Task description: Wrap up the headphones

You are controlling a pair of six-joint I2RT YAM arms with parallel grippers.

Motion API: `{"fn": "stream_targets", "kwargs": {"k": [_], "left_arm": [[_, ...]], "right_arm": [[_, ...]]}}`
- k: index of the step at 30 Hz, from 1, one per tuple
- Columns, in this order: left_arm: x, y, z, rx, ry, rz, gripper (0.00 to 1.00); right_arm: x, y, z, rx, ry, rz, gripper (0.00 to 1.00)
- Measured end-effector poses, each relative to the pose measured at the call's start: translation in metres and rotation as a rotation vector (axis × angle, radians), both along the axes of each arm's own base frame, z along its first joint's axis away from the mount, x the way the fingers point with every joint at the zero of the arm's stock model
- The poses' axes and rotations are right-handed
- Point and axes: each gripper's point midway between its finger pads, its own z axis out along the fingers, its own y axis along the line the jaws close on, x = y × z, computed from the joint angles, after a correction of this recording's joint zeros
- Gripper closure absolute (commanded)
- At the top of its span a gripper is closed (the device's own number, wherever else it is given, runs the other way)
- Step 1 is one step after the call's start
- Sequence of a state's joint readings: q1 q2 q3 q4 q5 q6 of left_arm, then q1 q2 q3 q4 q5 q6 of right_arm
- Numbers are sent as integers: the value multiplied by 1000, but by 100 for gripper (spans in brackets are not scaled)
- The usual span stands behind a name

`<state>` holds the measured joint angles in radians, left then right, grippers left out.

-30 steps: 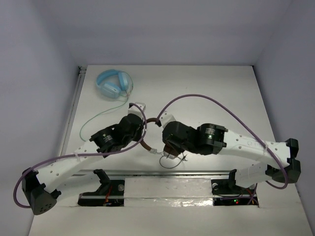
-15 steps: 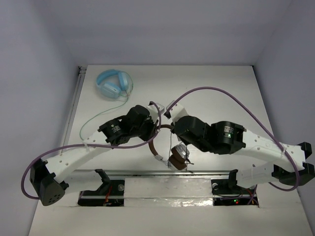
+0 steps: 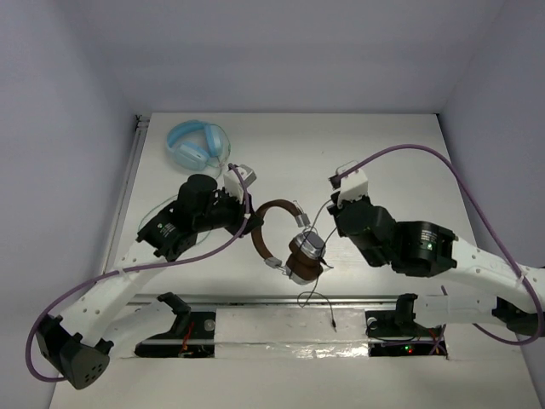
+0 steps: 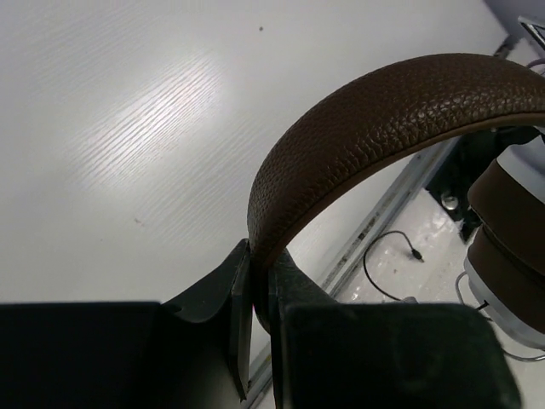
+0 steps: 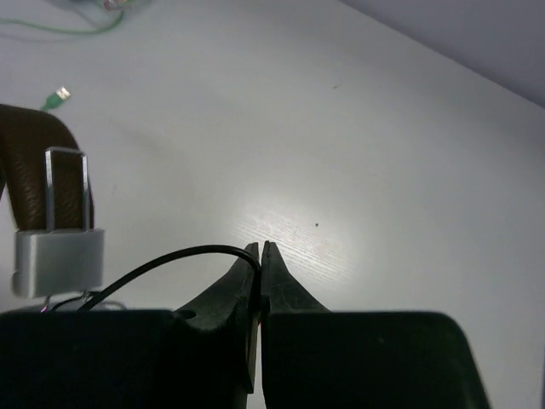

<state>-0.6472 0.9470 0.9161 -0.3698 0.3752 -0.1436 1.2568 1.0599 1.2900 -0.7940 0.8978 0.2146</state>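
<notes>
Top external view: the table [image 3: 400, 153] is white with a faint wood grain, closed in by plain pale grey-lilac walls. A metal rail [image 3: 255, 299] runs along its near edge where the arm bases are bolted.

The brown headphones [image 3: 274, 205] sit near the middle of the table, between the two arms, and seem to be held up off the surface. The left gripper [image 4: 260, 256] is clamped on the left end of the leather headband, its jaws pressed against both faces of the band. From there the band arches to the right, and the silver-and-brown ear cups [image 3: 305, 256] hang together at the near side.

The right gripper [image 5: 260, 247] stands just right of the ear cups. Its jaws are pinched together with the thin black cable [image 5: 170, 260] caught at their tips. More of that cable trails down past the rail, and its plug lies on the ledge beyond the near edge.

In the far left corner rest the light blue headphones [image 3: 194, 143]. Their pale green cable [image 3: 150, 216] loops toward the near side along the left of the table, partly hidden under the left arm. Purple wiring arcs over both arms.
</notes>
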Motion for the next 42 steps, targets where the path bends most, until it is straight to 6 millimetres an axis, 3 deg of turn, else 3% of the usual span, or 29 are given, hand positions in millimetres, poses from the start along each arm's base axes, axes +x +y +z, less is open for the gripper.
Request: {"fn": "stream_targets", "kwargs": {"k": [7, 13, 14, 17, 22, 26, 28, 30, 31, 32, 34, 35, 38, 42], "left_arm": [[-19, -11, 37, -153, -36, -114, 100], [-16, -10, 32, -144, -18, -113, 100], [-15, -10, 30, -140, -16, -108, 100], [-12, -9, 29, -136, -17, -94, 100], [-12, -17, 38, -181, -21, -122, 100], [6, -12, 32, -163, -11, -16, 100], [22, -3, 26, -133, -14, 88, 100], [38, 9, 20, -97, -23, 189, 100], [44, 14, 17, -76, -27, 236, 100], [49, 20, 14, -58, -31, 276, 100], [57, 29, 9, -25, -39, 343, 100], [60, 34, 7, -12, -41, 375, 100], [67, 46, 9, 17, -53, 453, 100], [75, 57, 32, 14, -104, 524, 100]], "right_arm": [[14, -2, -5, 132, -10, -20, 91], [24, 7, -15, 138, 13, -16, 75], [28, 5, -16, 141, 16, -27, 64], [40, -1, -16, 163, 19, -62, 54], [49, 16, -19, 214, 32, -47, 52], [46, 38, -30, 239, 90, 21, 35], [39, 44, -25, 273, 106, 66, 32], [29, 45, -11, 337, 109, 118, 42], [23, 44, -1, 377, 105, 148, 53], [17, 43, 9, 413, 97, 175, 77], [4, 40, 33, 502, 73, 231, 96], [-1, 37, 43, 537, 60, 250, 100], [-10, 31, 58, 599, 37, 280, 100], [-13, 24, 47, 599, 53, 263, 100]]}}
